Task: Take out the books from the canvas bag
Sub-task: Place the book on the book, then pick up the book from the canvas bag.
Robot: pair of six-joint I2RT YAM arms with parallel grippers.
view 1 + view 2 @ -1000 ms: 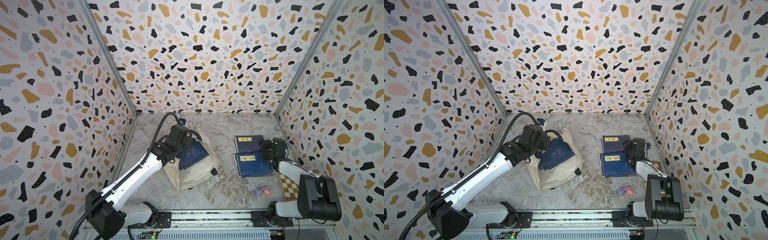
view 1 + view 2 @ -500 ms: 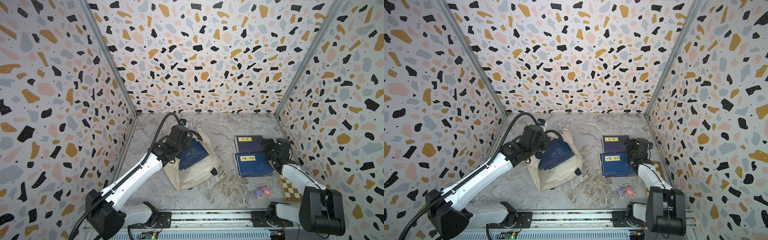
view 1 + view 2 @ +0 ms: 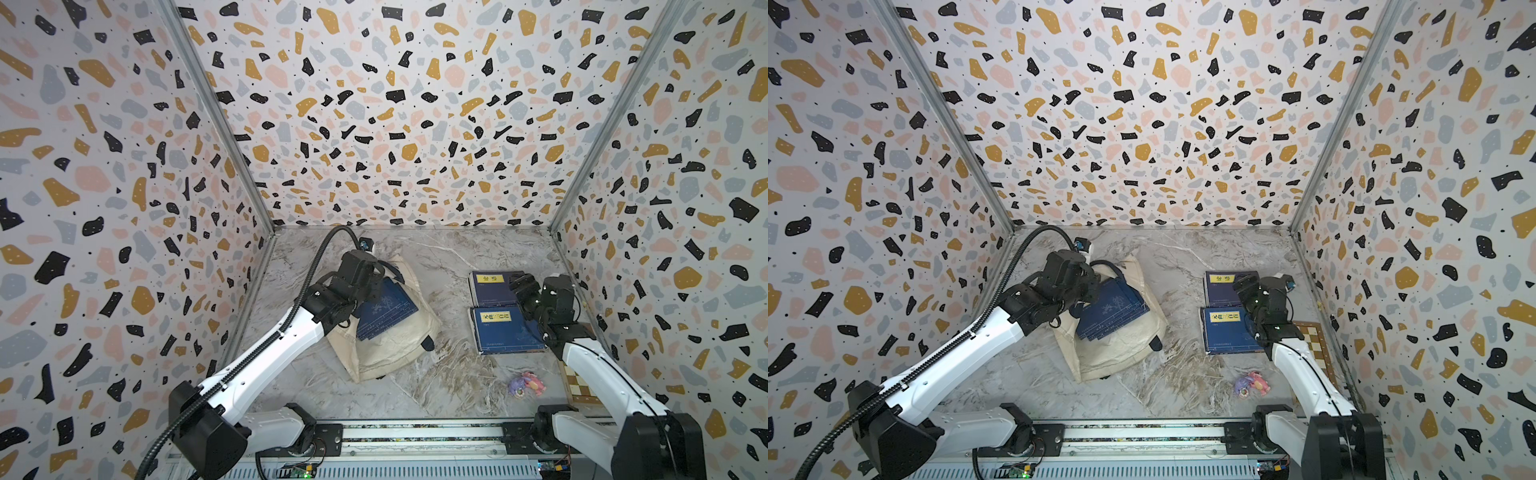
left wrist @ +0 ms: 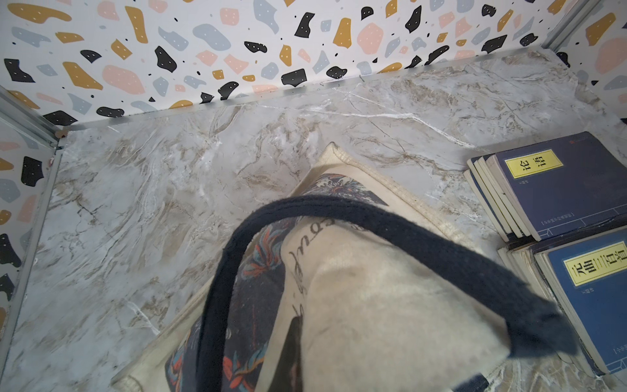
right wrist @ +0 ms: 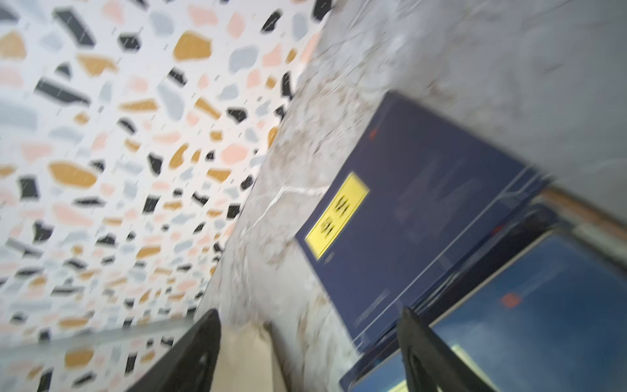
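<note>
The canvas bag (image 3: pixel 390 345) is being shown slumped on the marbled table (image 3: pixel 449 257), left of centre. It is cream and creased, with navy books being shown in its open mouth. In the left wrist view the same bag (image 4: pixel 373 322) is being shown close up. Red-orange and blue floral motifs and dark script are being displayed on its cloth, and a navy strap (image 4: pixel 373 230) is being arched across it.

The raised cloth of the bag is being pinched by the left gripper (image 3: pixel 374 286). Its jaws are closed, and the fingers themselves are being hidden by the cloth.

Other books are being kept outside the bag, well to its right, in two stacks set just beside each other. These are a far stack (image 3: pixel 492 286) and a near stack (image 3: pixel 507 328). Navy covers with yellow title labels are being shown on top, and cream page edges are being fanned at the sides (image 4: pixel 495 200).

The right gripper (image 3: pixel 521 286) is being held with its jaws spread wide over the far stack's right edge. Nothing is being gripped between its black fingers (image 5: pixel 417 346). The cover is not being touched.
</note>
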